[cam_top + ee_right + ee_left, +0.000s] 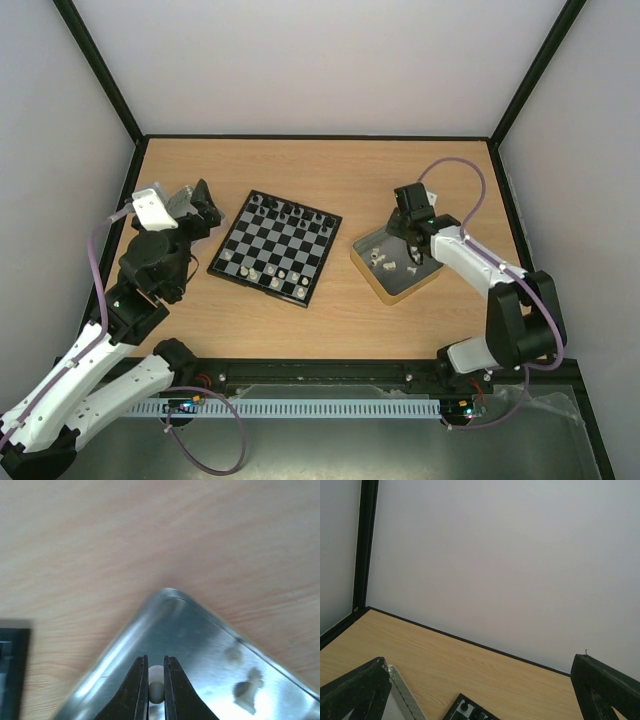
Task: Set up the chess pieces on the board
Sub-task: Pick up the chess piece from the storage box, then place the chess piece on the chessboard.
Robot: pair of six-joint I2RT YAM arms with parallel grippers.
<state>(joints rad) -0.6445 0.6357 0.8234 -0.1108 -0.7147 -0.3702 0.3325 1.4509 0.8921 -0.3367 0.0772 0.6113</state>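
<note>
The chessboard [275,247] lies at the table's middle left, with black pieces [290,211] along its far edge and several white pieces [268,275] along its near edge. My right gripper [156,669] is shut on a white chess piece [156,687] just above the far corner of the right metal tray [195,635]. That tray [385,280] holds a few more white pieces [384,262]. My left gripper [203,207] is open and empty, raised left of the board; its view shows the board's corner [470,712] and one black piece [464,706].
A second silver tray [402,700] lies under my left gripper, mostly hidden in the top view. Black frame posts and white walls enclose the table on three sides. Bare wood [350,175] lies behind the board and between board and right tray.
</note>
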